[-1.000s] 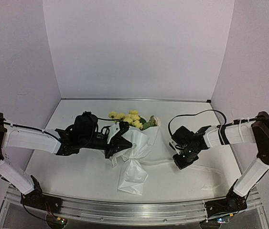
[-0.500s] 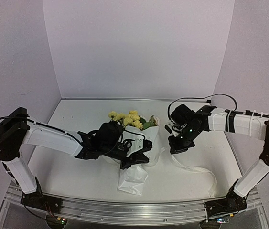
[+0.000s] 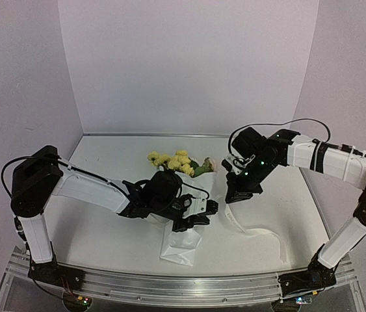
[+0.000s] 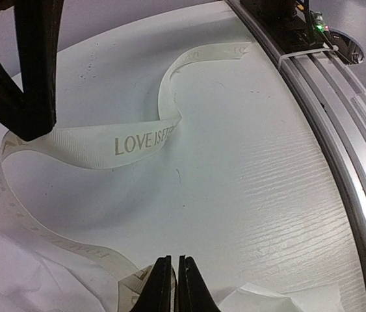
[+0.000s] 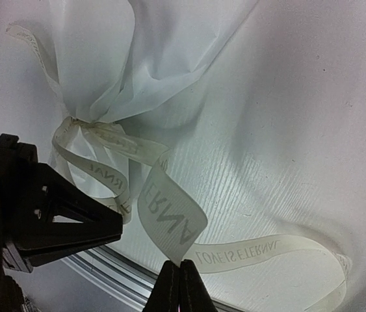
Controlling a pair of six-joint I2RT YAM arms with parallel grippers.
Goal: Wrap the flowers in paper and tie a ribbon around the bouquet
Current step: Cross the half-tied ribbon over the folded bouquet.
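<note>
Tabletop [image 4: 267, 195]: both end effectors [image 4: 171, 263] [image 5: 180, 266] pinch ribbon [image 4: 137, 140].

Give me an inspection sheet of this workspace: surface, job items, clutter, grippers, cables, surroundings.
Surface: white wood-grain table, no spills seen.
Job's things: pale yellow flowers poke from crumpled white tissue paper; cream printed ribbon wraps the paper's waist, its tail loose on the table.
Clutter: nothing seen.
Grippers: left gripper and right gripper each have fingers shut on the ribbon.
Cables: black cable loops above the right arm.
Surroundings: plain lilac walls; metal rail at the near edge.
</note>
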